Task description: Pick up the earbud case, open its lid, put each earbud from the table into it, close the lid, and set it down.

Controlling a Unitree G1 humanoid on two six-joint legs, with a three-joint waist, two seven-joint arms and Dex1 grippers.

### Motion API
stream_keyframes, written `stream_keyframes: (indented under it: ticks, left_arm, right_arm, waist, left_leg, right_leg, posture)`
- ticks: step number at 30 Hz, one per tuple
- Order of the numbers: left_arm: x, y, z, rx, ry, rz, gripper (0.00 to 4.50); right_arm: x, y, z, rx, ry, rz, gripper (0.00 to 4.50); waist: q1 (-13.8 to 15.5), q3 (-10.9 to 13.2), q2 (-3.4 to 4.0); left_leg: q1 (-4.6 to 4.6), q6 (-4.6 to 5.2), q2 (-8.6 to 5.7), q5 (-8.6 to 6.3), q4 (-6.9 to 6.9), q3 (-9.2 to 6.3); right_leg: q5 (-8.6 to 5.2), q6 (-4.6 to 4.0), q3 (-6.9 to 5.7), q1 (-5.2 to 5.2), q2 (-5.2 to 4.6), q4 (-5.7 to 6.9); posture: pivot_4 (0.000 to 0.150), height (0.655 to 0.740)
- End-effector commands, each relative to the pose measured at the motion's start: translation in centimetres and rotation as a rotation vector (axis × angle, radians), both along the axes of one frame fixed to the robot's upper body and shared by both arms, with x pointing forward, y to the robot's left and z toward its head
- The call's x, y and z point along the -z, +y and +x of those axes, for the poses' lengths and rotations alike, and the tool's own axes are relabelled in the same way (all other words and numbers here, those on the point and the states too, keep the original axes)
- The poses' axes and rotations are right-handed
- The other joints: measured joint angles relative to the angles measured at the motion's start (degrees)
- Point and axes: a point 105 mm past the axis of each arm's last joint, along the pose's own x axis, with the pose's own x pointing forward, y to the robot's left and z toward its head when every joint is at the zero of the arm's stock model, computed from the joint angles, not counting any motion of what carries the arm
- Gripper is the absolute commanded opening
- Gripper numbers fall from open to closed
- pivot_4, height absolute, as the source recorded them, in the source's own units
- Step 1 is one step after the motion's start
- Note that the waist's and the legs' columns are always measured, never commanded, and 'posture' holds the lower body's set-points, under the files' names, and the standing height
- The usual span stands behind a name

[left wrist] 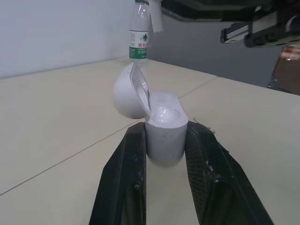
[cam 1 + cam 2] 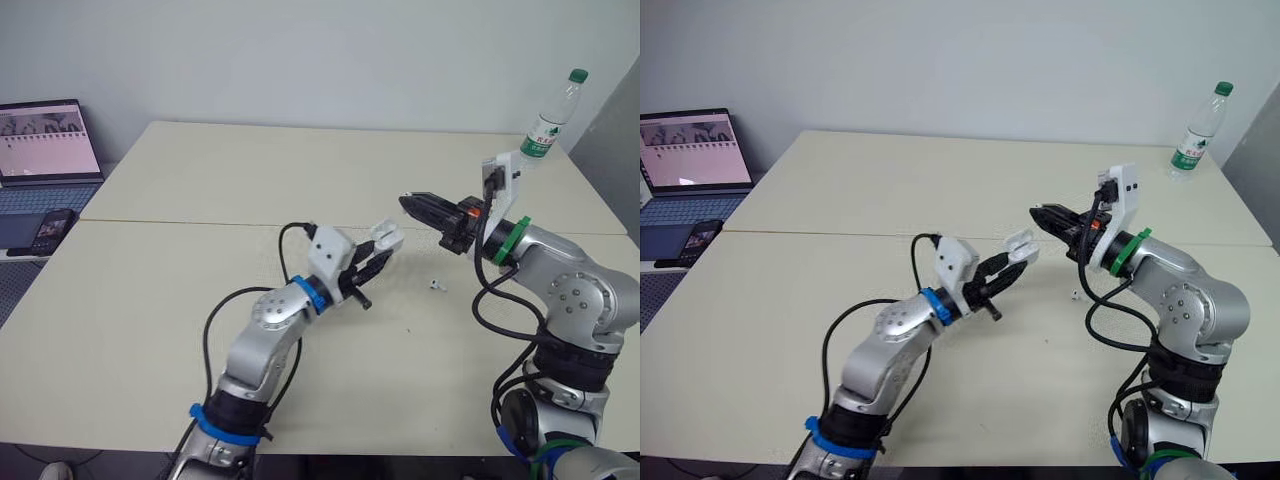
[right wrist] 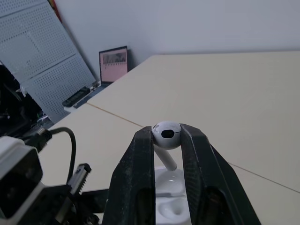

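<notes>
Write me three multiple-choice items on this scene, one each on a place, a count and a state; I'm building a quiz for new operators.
1. Where does the water bottle stand?
A. at the table's far right corner
B. in the middle of the table
C. at the near left edge

2. How many earbuds lie on the table?
A. none
B. one
C. three

3. How is the lid of the earbud case?
A. shut
B. open
C. off, lying on the table

Key:
1 A, it stands upright by the far right edge.
2 B, a single earbud lies near the right tool, which grips a second earbud.
3 B, the lid is swung back on the earbud case held in the left tool.
</notes>
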Motion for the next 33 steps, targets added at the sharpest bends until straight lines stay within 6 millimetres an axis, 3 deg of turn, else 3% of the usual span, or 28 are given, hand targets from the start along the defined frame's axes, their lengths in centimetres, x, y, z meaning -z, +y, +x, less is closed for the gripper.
stream_keyframes:
  ticks: [1, 9, 18, 33]
  left_arm:
    - [-1.6, -0.7, 0.5, -0.043, -0.064, -0.050, 0.81]
    - [-2.3, -0.5, 1.3, -0.083, -0.091, -0.085, 0.81]
    - [-2.5, 0.0, 0.8, -0.059, -0.067, -0.149, 0.81]
    - [-2.6, 0.1, 0.3, -0.010, -0.047, -0.179, 0.81]
  right_arm:
    - [-1.6, 0.6, -1.0, -0.004, -0.107, 0.043, 0.40]
    - [-0.9, 1.7, -1.7, 0.007, -0.174, 0.112, 0.40]
    - [1.7, 2.7, -1.3, 0.073, -0.180, 0.123, 0.40]
    - [3.6, 2.8, -0.7, 0.106, -0.160, 0.095, 0.40]
  waist:
    - [-0.02, 0.00, 0.00]
    - [-0.13, 0.00, 0.00]
    - [-0.11, 0.00, 0.00]
    - [-0.10, 0.00, 0.00]
  left_leg:
    - [0.00, 0.00, 0.01, 0.00, -0.01, -0.01]
    - [0.01, 0.00, 0.07, 0.00, -0.02, -0.01]
    - [0.00, 0.00, 0.07, 0.00, -0.02, -0.02]
    - [0.00, 0.00, 0.07, 0.00, -0.03, 0.00]
  right_leg:
    - [0.00, 0.00, -0.01, -0.01, 0.01, 0.01]
    - [-0.01, 0.01, 0.00, -0.01, 0.11, 0.01]
    - [-0.01, 0.02, -0.01, -0.02, 0.10, 0.00]
    - [-0.02, 0.02, 0.00, -0.02, 0.11, -0.02]
  posture:
    - [0.150, 0.7362]
    - [0.150, 0.7362]
    - [0.150, 0.7362]
    - [0.150, 0.7362]
